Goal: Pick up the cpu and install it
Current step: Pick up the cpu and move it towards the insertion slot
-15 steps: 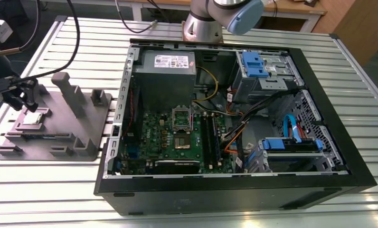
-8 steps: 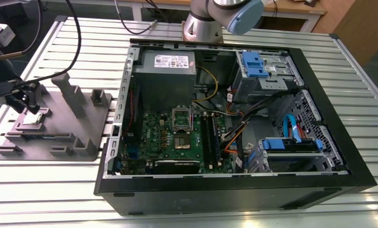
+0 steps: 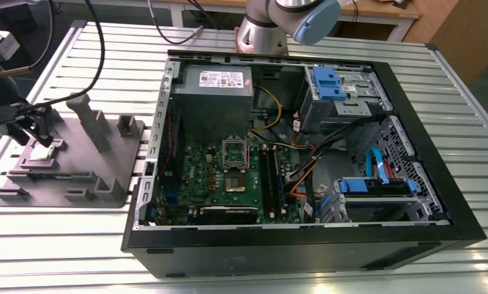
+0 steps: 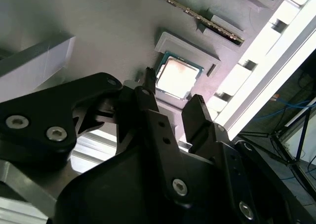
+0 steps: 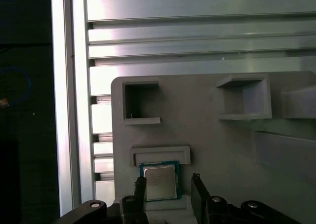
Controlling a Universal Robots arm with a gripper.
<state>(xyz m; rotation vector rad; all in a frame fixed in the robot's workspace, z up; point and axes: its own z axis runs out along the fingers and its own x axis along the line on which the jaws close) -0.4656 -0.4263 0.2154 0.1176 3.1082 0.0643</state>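
Gripper (image 5: 168,182) hovers low over the grey holder tray (image 5: 212,145), fingers apart, one on each side of the cpu (image 5: 160,181). A gap shows beside one finger, so we judge nothing is clamped yet. The cpu lies flat in its shallow pocket, metal top up; the pocket walls fix it square for the grasp. The tray sits at the exterior view's left of the open computer case (image 3: 309,248), whose socket (image 3: 234,182) appears uncovered.

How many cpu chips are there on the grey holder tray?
1. The cpu lies in a recess of the grey holder tray, under the open tool; parts of the tray are hidden.
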